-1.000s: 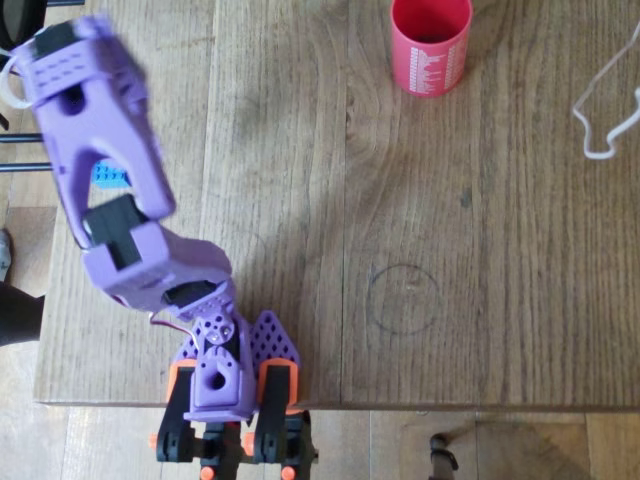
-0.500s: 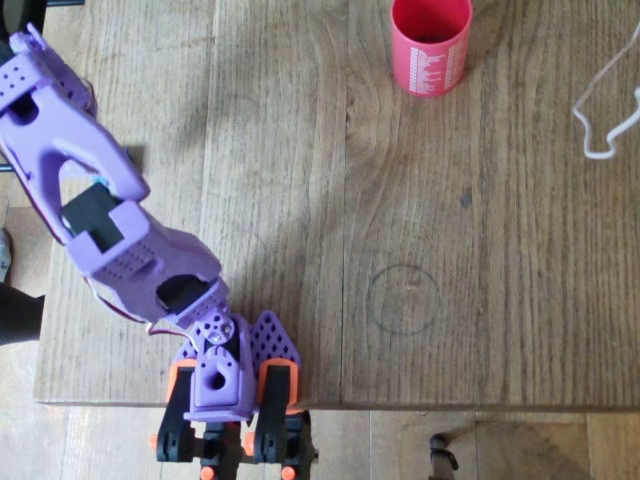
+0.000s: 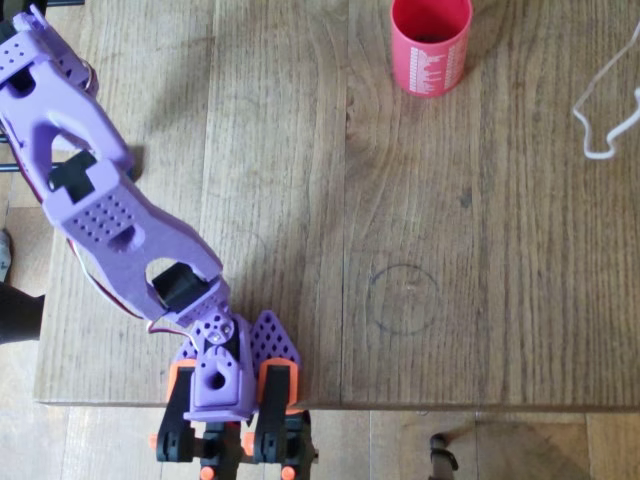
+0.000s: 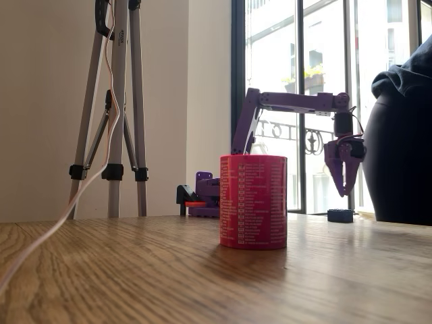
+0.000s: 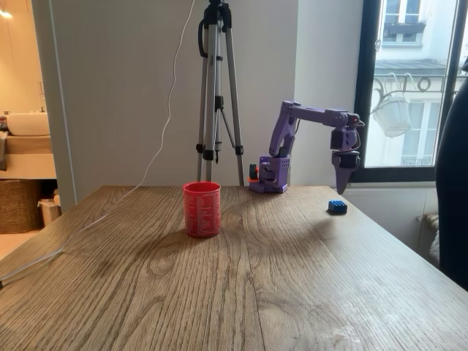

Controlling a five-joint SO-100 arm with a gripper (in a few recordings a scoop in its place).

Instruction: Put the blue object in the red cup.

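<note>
Nearest in both fixed views, the cup (image 5: pixel 201 208) is stood upright on the table (image 5: pixel 241 292), well apart from everything else. Further back, near the table's edge, the block (image 5: pixel 337 207) is seen lying flat on the wood. It's probably hard plastic, light and stiff, a bit slick, so the flat opposite sides should be pinched rather than the studded top. Above it the gripper (image 4: pixel 344 191) is hung pointing down, nothing held; the fingers look close together, but from this far it can't really be told if they're open or closed.
</note>
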